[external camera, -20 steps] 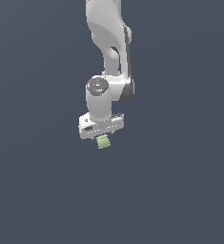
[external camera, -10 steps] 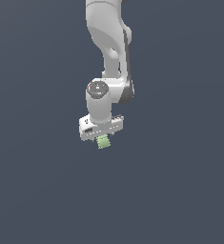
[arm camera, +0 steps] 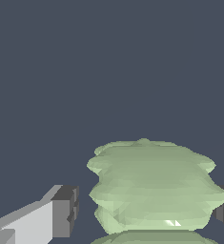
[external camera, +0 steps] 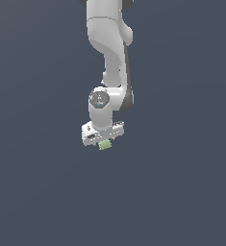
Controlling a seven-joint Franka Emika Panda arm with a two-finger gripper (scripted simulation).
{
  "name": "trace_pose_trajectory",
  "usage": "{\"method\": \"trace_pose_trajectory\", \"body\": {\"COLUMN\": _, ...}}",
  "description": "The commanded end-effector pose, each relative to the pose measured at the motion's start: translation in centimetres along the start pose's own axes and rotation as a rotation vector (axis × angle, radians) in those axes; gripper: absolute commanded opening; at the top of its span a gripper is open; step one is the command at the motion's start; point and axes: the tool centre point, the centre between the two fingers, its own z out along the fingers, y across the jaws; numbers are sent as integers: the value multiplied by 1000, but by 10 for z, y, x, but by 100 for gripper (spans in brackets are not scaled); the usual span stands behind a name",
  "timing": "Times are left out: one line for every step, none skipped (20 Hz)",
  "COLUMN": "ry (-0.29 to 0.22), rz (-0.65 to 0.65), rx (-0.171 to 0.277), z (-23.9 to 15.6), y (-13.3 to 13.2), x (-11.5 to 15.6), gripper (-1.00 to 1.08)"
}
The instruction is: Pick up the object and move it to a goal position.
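A: Where is the pale-green block (external camera: 104, 145) right now?

B: In the exterior view it sits just under the white hand (external camera: 103, 142), between the 2 fingers, well below the arm's wrist. In the wrist view the block (arm camera: 154, 188) fills the space between the dark pads (arm camera: 68, 209): 1 pad shows on one side with a thin gap to the block, the other pad just meets its far edge.

A: So is the hand closed on it?

B: I cannot tell. The fingers bracket the block closely, but that thin gap on one side leaves it unclear whether they are pressing it or only standing around it.

A: How do you judge it will handle?

B: It looks small and light, far narrower than the hand, so weight should not be a worry. The faces are bumpy and layered rather than flat, so I would expect the pads to bear on ridges, and the block could twist or slip if squeezed off-centre. It reads as stiff, not soft.

A: Where to hold it?

B: Across 2 opposite side faces, at mid-height, pads centred on the widest ridges.
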Motion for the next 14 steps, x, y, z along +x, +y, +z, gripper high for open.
{"method": "trace_pose_trajectory", "body": {"ry": 1, "rz": 0, "rx": -1, "z": 2, "y": 0, "x": 1, "gripper": 100}}
{"method": "trace_pose_trajectory", "body": {"ry": 1, "rz": 0, "rx": -1, "z": 2, "y": 0, "x": 1, "gripper": -100}}
{"method": "trace_pose_trajectory", "body": {"ry": 1, "rz": 0, "rx": -1, "z": 2, "y": 0, "x": 1, "gripper": -100}}
{"method": "trace_pose_trajectory", "body": {"ry": 1, "rz": 0, "rx": -1, "z": 2, "y": 0, "x": 1, "gripper": -100}}
{"method": "trace_pose_trajectory", "body": {"ry": 1, "rz": 0, "rx": -1, "z": 2, "y": 0, "x": 1, "gripper": -100}}
{"method": "trace_pose_trajectory", "body": {"ry": 1, "rz": 0, "rx": -1, "z": 2, "y": 0, "x": 1, "gripper": -100}}
{"method": "trace_pose_trajectory", "body": {"ry": 1, "rz": 0, "rx": -1, "z": 2, "y": 0, "x": 1, "gripper": -100}}
{"method": "trace_pose_trajectory", "body": {"ry": 1, "rz": 0, "rx": -1, "z": 2, "y": 0, "x": 1, "gripper": -100}}
{"method": "trace_pose_trajectory", "body": {"ry": 1, "rz": 0, "rx": -1, "z": 2, "y": 0, "x": 1, "gripper": -100}}
{"method": "trace_pose_trajectory", "body": {"ry": 1, "rz": 0, "rx": -1, "z": 2, "y": 0, "x": 1, "gripper": -100}}
{"method": "trace_pose_trajectory", "body": {"ry": 1, "rz": 0, "rx": -1, "z": 2, "y": 0, "x": 1, "gripper": -100}}
{"method": "trace_pose_trajectory", "body": {"ry": 2, "rz": 1, "rx": -1, "z": 1, "y": 1, "x": 1, "gripper": -100}}
{"method": "trace_pose_trajectory", "body": {"ry": 2, "rz": 1, "rx": -1, "z": 1, "y": 1, "x": 1, "gripper": -100}}
{"method": "trace_pose_trajectory", "body": {"ry": 2, "rz": 1, "rx": -1, "z": 1, "y": 1, "x": 2, "gripper": -100}}
